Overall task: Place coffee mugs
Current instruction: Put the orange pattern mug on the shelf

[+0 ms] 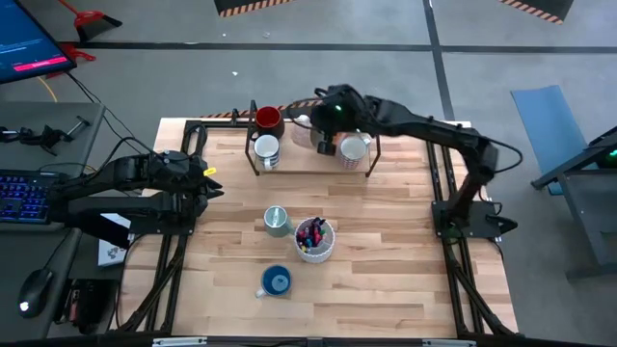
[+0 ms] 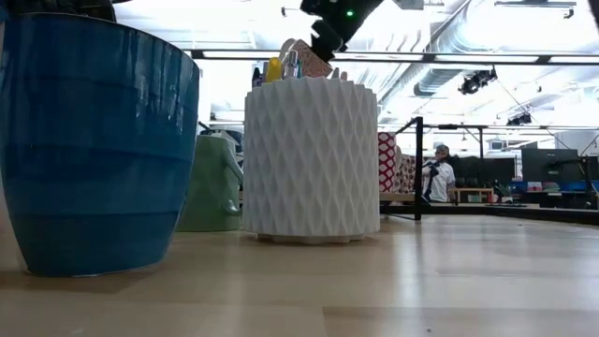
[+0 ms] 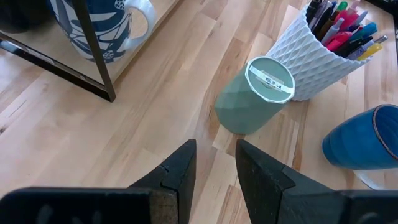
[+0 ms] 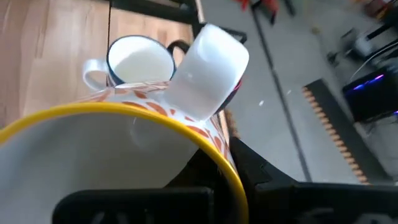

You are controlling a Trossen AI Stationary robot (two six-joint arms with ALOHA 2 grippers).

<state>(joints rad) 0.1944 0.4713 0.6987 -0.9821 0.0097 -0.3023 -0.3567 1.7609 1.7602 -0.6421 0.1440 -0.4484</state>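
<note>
The right claw (image 1: pixel 339 135) hangs over the rear rack (image 1: pixel 313 173), shut on the wall of a yellow-rimmed mug with orange leaf print (image 4: pixel 124 143), which it carries above the rack's middle. Judged risk: the pinch is on a thin rim only, so the mug may swing or slip on release and strike its neighbours. In the right wrist view the carried mug's white handle sticks out from its side, with a blue-rimmed white mug (image 4: pixel 140 59) just beyond; a careless descent could knock that mug off the rack. The dark red mug (image 1: pixel 267 118) stands at the rack's left rear corner. The left claw (image 3: pixel 214 165) waits at the desk's (image 1: pixel 386 280) left side, jaws parted and empty, aimed at the green mug (image 3: pixel 255 96). That mug stands just beside the white pen cup (image 3: pixel 317 53), with the blue mug (image 3: pixel 364 140) near; a wide approach could topple the pens.
</note>
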